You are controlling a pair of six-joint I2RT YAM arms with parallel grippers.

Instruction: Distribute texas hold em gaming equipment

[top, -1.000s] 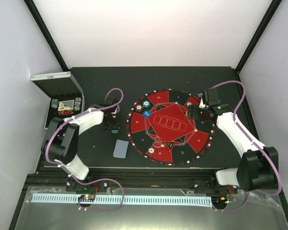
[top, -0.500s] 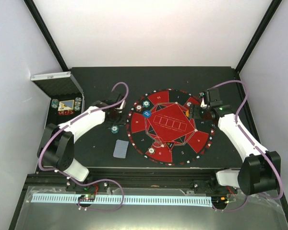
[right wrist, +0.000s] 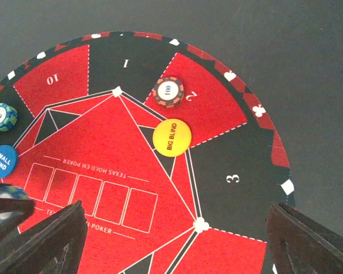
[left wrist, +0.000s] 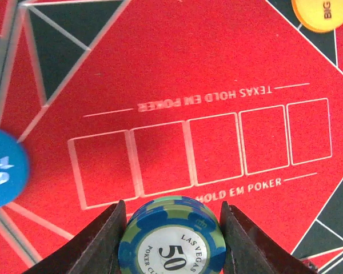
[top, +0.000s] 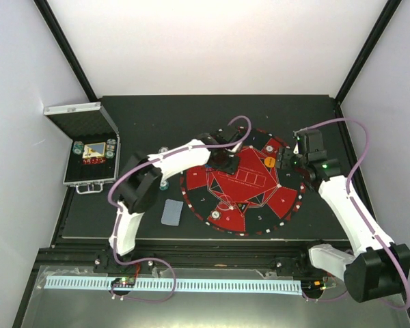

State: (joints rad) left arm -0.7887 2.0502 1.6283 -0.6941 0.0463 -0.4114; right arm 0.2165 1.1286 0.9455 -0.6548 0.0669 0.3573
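Two claws hang over the round mat. The left claw is clamped on a teal chip marked 50, one finger on each side of its rim, over the mat's red centre. Whether the chip touches the mat cannot be told. Just ahead of this claw lie five outlined card boxes. The blue small-blind disc sits to its left, and the orange big-blind disc is well ahead to its right. The right claw is spread wide with nothing between its fingers. Ahead of it lies the big-blind disc, and just beyond that a red chip lies on segment 2. Another teal chip lies far to its left. A grey-blue card lies off the mat, back and left of the left claw, and the silver case lies well apart, farther left.
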